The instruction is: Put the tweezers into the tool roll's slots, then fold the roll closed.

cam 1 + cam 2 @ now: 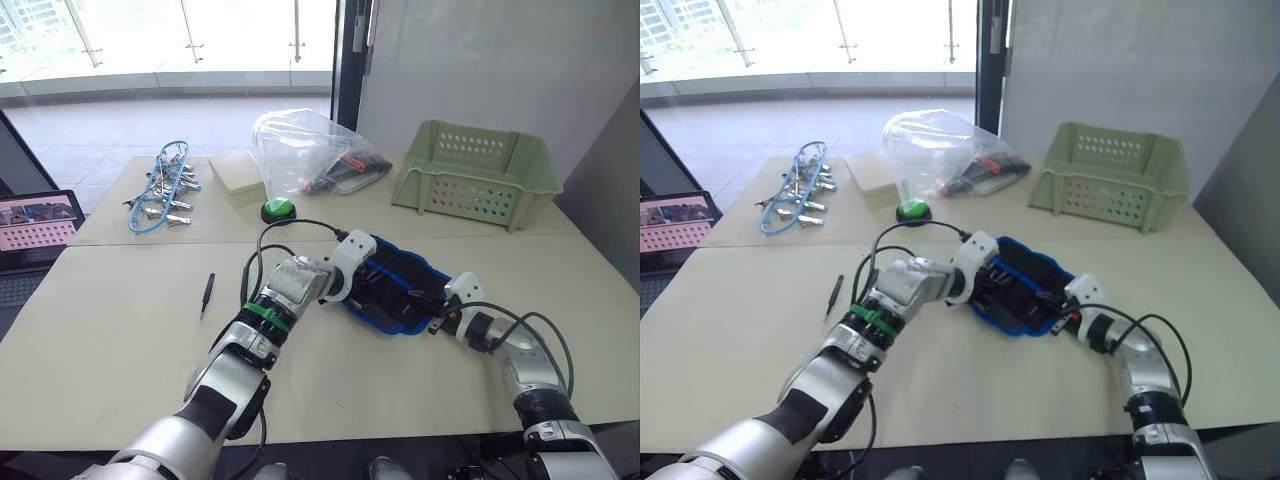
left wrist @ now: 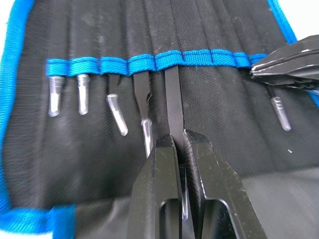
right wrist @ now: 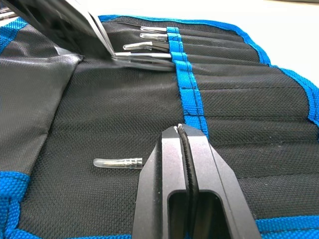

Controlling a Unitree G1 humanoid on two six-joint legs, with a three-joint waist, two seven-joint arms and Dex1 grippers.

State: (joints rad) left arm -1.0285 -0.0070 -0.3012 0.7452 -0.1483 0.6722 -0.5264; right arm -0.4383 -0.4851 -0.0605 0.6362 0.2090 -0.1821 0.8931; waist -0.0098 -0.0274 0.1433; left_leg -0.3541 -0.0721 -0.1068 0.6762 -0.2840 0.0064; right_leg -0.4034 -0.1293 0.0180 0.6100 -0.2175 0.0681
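The tool roll (image 1: 405, 290) lies open on the table's middle, black with blue edging. A blue band (image 2: 149, 62) marks its row of slots. Several tweezers with clear tip caps, such as one (image 2: 117, 113), sit in them. My left gripper (image 2: 178, 137) is shut on a black pair of tweezers (image 2: 173, 107) whose upper part runs under the band into a slot. My right gripper (image 3: 179, 130) is shut, its tips resting on the roll at the band, next to one capped tip (image 3: 117, 162). One more pair of tweezers (image 1: 207, 293) lies loose on the table, left of the roll.
At the back stand a green basket (image 1: 478, 172), a clear plastic bag (image 1: 300, 150), a green button (image 1: 278, 210), a white box (image 1: 237, 175) and silver clamps on blue cord (image 1: 165, 190). A laptop (image 1: 35, 225) sits at the far left.
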